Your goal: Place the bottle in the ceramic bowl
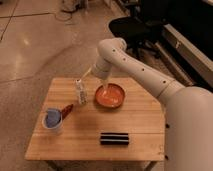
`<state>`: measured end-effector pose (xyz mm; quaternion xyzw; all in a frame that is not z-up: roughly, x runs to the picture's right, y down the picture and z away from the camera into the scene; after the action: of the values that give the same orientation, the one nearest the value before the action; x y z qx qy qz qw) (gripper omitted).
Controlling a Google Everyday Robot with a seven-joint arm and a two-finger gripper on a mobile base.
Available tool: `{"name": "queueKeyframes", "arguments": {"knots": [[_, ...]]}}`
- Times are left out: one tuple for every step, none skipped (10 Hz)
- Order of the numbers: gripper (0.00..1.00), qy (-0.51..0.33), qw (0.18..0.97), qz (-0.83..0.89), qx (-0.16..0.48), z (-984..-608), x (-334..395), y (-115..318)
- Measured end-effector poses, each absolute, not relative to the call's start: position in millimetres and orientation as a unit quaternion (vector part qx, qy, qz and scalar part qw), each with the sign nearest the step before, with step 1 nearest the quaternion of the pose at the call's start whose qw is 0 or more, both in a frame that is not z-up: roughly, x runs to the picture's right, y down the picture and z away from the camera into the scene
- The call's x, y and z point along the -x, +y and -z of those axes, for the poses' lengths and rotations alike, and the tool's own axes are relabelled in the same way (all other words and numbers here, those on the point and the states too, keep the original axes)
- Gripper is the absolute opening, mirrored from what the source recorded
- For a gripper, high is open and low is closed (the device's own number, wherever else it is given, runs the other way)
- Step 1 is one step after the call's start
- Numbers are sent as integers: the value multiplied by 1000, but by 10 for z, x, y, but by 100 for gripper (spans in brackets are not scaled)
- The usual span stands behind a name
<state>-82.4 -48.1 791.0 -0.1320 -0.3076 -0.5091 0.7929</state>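
The bottle (80,92) is small, clear and slim with a white cap, and stands upright on the wooden table (140,125) near its far left part. The orange-red ceramic bowl (111,95) sits just to the right of the bottle, with nothing seen in it. My white arm reaches in from the right. My gripper (86,76) hangs above the table to the right of the bottle's cap, over the upper left part of the bowl. It holds nothing that I can see.
A white cup with a blue inside (52,120) stands at the table's left, with a small red object (66,110) beside it. A flat black object (115,138) lies near the front edge. A black office chair (131,26) stands behind the table.
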Motion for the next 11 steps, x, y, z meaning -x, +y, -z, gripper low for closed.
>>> {"name": "queueKeyframes", "arguments": {"knots": [[80,-306,786,522,132,-7897,913,-505],[80,-304,779,532,133,-7898,985,-514],[80,-301,769,548,137,-7914,1094,-511],[80,-298,762,557,140,-7937,1160,-497],[80,-295,754,568,146,-7980,1234,-473],[80,-293,750,575,149,-8010,1280,-467],[80,-290,744,583,152,-8049,1347,-460],[80,-287,738,591,155,-8077,1426,-464],[80,-285,733,597,156,-8096,1481,-465],[78,-281,728,606,157,-8123,1555,-472],[70,-277,724,613,156,-8142,1619,-486]]}}
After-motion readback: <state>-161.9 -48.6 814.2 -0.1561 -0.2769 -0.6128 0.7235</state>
